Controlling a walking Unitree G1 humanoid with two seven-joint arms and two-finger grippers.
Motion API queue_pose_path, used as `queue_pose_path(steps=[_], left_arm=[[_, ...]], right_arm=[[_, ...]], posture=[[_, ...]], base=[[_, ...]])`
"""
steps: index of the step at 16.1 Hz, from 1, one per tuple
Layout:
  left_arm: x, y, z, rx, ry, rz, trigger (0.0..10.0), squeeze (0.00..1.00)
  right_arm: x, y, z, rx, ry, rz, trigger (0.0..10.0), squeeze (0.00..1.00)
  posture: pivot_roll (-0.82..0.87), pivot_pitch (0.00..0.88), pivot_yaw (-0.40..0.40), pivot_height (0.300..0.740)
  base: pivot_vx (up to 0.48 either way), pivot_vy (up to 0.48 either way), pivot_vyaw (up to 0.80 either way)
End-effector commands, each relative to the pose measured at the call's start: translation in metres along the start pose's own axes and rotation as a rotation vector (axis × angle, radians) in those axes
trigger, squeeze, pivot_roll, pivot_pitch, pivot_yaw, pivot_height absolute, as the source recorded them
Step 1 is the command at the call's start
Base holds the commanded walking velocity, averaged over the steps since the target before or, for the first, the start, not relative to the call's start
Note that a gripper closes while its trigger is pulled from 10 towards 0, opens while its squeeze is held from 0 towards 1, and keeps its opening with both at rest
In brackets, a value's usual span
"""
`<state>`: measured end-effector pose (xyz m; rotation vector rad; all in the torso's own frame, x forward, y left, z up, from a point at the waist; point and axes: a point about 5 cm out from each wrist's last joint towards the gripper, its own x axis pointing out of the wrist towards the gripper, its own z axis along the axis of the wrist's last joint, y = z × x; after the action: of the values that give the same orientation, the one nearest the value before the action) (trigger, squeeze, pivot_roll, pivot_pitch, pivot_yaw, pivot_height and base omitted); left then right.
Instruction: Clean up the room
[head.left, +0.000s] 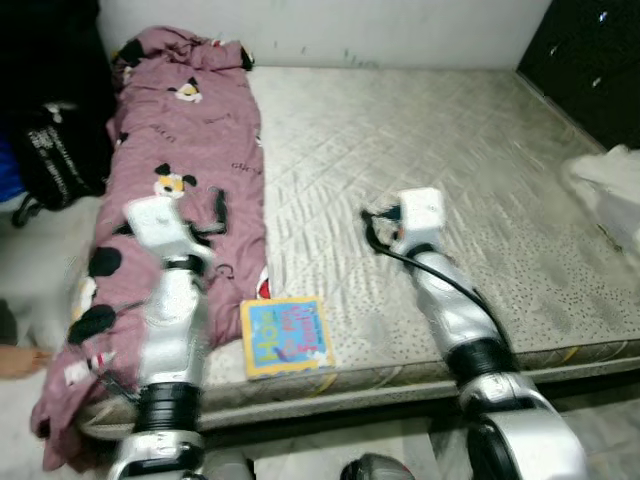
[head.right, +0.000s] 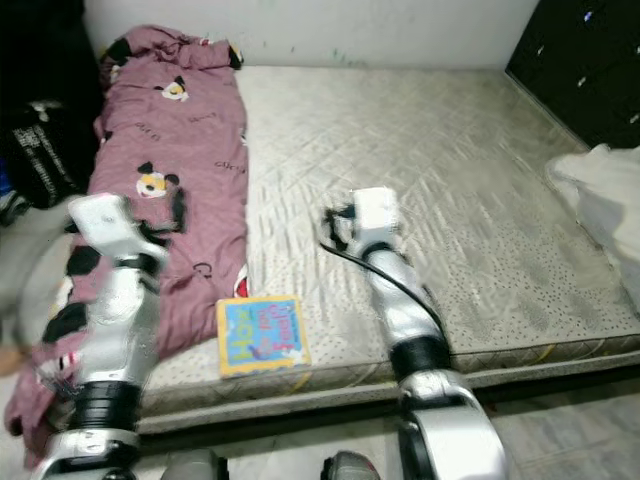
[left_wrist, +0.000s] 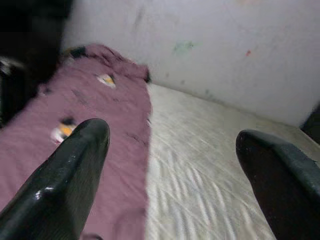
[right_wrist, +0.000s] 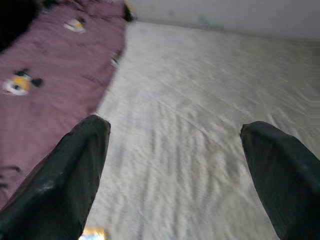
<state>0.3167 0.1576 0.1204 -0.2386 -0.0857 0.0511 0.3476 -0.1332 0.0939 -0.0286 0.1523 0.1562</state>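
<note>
A mauve blanket (head.left: 185, 130) with cartoon prints lies crumpled along the left side of the bare grey mattress (head.left: 450, 150) and hangs over its front corner. A colourful children's book (head.left: 287, 335) lies flat near the mattress's front edge, just right of the blanket. My left arm (head.left: 170, 300) reaches over the blanket. Its gripper (left_wrist: 172, 135) is open with nothing between the fingers, and points along the blanket's edge toward the wall. My right arm (head.left: 440, 290) reaches over the middle of the mattress. The right gripper (right_wrist: 176, 127) is open and empty above bare mattress.
A black bag (head.left: 55, 150) stands on the floor left of the bed. A dark cabinet (head.left: 590, 60) is at the back right, and white cloth (head.left: 610, 185) is heaped on the mattress's right edge. The white wall (head.left: 330, 30) runs behind the bed.
</note>
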Motion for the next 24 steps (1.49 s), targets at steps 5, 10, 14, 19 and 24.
queue_pose_path(steps=[5,10,14,19,24], left_arm=[[-0.004,-0.001,0.0,0.015,0.006,0.0,10.0,0.0],[-0.018,-0.001,-0.005,0.023,0.038,-0.012,10.0,0.0],[-0.026,0.002,-0.009,0.016,0.075,-0.013,10.0,0.0],[-0.022,-0.002,-0.005,0.04,0.078,-0.021,10.0,0.0],[-0.036,0.016,-0.01,0.047,0.11,0.018,10.0,0.0]], right_arm=[[-0.004,0.002,-0.006,0.008,0.018,0.004,10.0,0.0],[-0.01,0.0,-0.01,0.016,0.024,-0.023,10.0,0.0],[-0.017,0.004,-0.017,0.039,0.042,-0.026,10.0,0.0],[-0.022,0.004,-0.012,0.034,0.032,-0.032,10.0,0.0],[-0.029,0.007,-0.01,0.041,0.019,-0.021,10.0,0.0]], posture=[[0.05,0.0,-0.066,0.74],[0.04,0.0,-0.057,0.74],[0.03,0.019,-0.039,0.74],[0.02,0.06,-0.043,0.74],[0.02,0.104,-0.049,0.74]], base=[[0.0,0.347,-0.31],[0.0,0.0,0.0],[0.0,0.0,0.0],[0.0,0.0,0.0],[0.0,0.0,0.0]])
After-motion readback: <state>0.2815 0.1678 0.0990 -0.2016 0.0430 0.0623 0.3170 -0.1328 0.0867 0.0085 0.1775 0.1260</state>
